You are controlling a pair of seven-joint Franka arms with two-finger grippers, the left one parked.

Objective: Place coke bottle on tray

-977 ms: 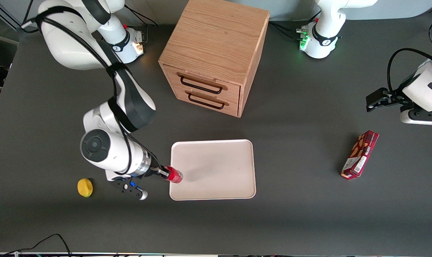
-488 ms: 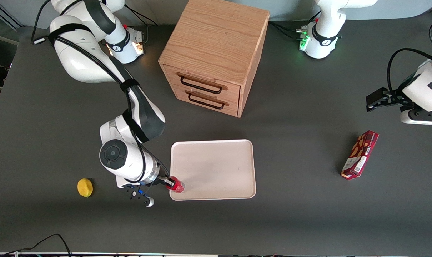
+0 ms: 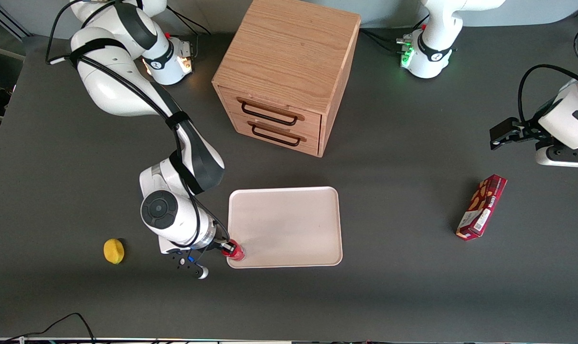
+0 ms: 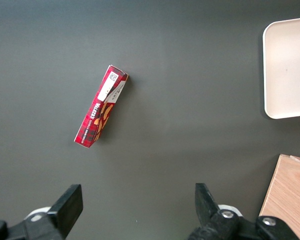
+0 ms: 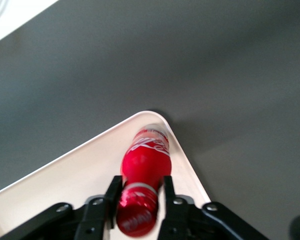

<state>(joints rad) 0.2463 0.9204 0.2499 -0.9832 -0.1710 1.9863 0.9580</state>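
- Red and glossy, the coke bottle (image 3: pixel 235 252) is pinched at the neck, just under the cap, by the gripper (image 3: pixel 228 248), its two fingers pressed in from either side.
- Held upright over the tray's nearest corner, the one toward the working arm's end of the table. In the wrist view the coke bottle (image 5: pixel 146 160) hangs below the gripper (image 5: pixel 140 195) with its base inside the rim and close to the corner's curve.
- Cannot tell whether the base already rests on the tray floor or hangs just above it.
- Judged as the set-down step: carry as good as done, release not yet made.
- Next move probably calls for a short straight lowering until the base bears on the tray, then spreading the fingers and lifting clear without nudging the narrow neck. Little margin to the rim, so a tilt or a base caught on the raised edge could tip the bottle out.
- At about the same depth, farther toward the working arm's end, a small yellow fruit (image 3: pixel 113 251) lies on the dark table (image 3: pixel 389 296), well apart from the tray.
- Pale cream-pink tray (image 3: pixel 289 224) otherwise bare, stretching away from the camera.
- Toward the parked arm's end, a dark red snack box (image 3: pixel 481 207) lies flat.
- Farthest from the camera, a wooden drawer cabinet (image 3: pixel 289 71) with both drawers closed.
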